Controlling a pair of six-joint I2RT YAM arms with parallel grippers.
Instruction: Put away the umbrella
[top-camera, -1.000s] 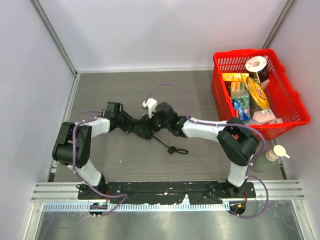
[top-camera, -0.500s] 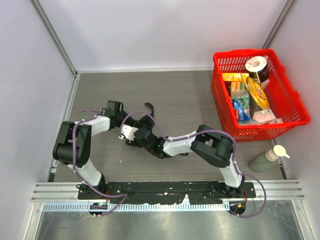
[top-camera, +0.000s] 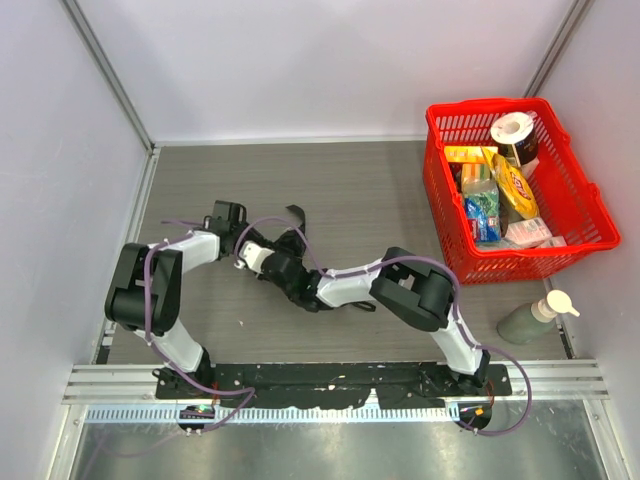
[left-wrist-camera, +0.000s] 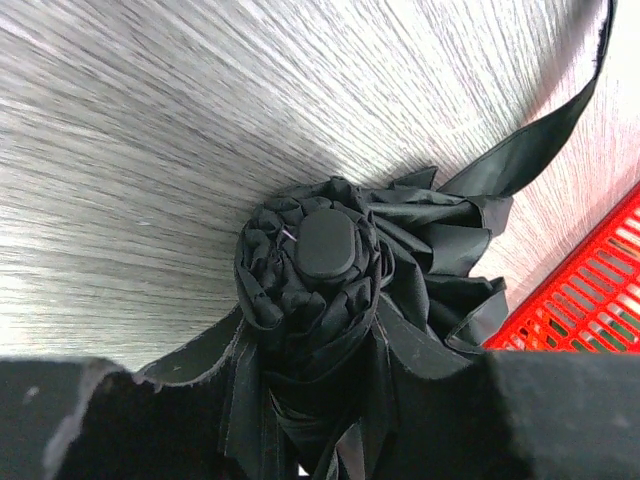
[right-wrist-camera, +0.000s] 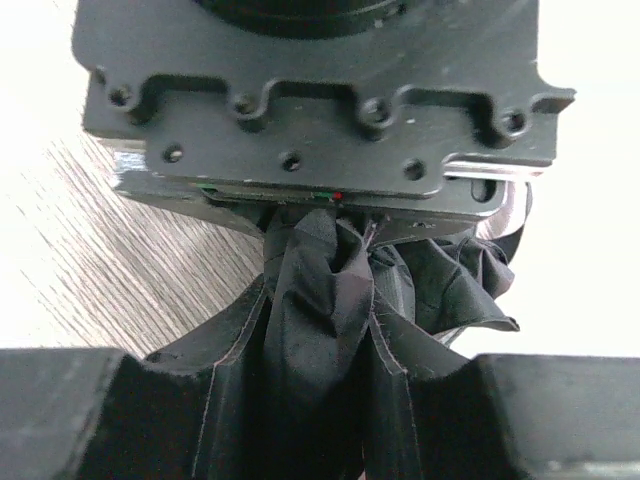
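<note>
Squeezing the umbrella (left-wrist-camera: 325, 243), the left gripper (left-wrist-camera: 330, 405) is half closed around its bunched black cloth. The right gripper (right-wrist-camera: 320, 400) looks to be pinching the same cloth, just beside it.

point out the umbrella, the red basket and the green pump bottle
umbrella (left-wrist-camera: 328, 243), left wrist view, on its round end cap
red basket (top-camera: 438, 195), top external view, on its left wall
green pump bottle (top-camera: 520, 324), top external view, on its body

The umbrella (left-wrist-camera: 340, 290) lies just left of the middle; bare surface (top-camera: 370, 190) runs beyond to the red basket (top-camera: 433, 175), a green bottle (top-camera: 528, 320) near its front corner
</note>
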